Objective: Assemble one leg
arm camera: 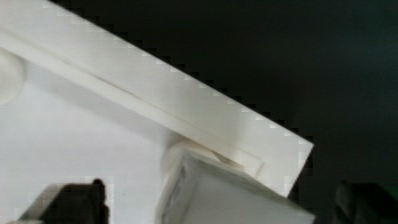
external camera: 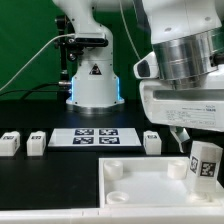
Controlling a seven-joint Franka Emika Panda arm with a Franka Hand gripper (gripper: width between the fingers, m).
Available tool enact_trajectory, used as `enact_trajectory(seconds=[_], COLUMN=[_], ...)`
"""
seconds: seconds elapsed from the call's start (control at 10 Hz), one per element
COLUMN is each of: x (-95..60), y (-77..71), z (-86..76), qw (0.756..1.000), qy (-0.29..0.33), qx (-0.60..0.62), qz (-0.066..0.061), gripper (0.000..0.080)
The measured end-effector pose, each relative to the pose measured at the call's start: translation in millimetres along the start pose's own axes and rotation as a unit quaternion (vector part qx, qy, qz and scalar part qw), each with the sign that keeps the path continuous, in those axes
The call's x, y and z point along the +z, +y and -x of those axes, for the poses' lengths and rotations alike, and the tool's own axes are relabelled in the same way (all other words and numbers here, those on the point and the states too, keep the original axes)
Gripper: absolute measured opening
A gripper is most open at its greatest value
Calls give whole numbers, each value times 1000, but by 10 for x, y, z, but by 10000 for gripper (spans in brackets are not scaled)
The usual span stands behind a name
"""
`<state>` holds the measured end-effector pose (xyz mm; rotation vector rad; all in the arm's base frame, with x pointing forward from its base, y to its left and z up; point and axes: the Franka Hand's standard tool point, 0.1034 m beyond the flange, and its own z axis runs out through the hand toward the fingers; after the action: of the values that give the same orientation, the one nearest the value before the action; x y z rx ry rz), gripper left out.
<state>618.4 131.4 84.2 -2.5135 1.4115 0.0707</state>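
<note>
Shows the leg [external camera: 205,163] upright at a corner of the slab [external camera: 140,192], toward the exterior view's right, likely for seating in a socket. Has the gripper [arm camera: 217,203] spread wide around it, fingers [arm camera: 71,201] clear of both sides, gripping nothing.

The bench [external camera: 30,115] is a flat black top. At its far middle stands the arm's white base [external camera: 92,88], with a blue glow low on its sides. In front of the base lies the marker board [external camera: 95,137], flat, tags face up. Small white tagged blocks sit in a row with it: a leg [external camera: 10,143] and a second leg [external camera: 36,142] close together toward the exterior view's left, both clear of the board, and a third leg [external camera: 152,141] just beside the board's other end. Nearest the camera lies the large white slab [external camera: 140,185], flat on the bench, round sockets showing at its corners. It reaches the picture's edge at the exterior view's right.
</note>
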Motion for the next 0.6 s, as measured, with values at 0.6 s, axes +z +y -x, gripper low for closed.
enact_trajectory(seconds=[0.6], x=[-2], y=[36], z=[-51], qw=[905], qy=[3], qx=[-422], qz=[57], gripper=[649])
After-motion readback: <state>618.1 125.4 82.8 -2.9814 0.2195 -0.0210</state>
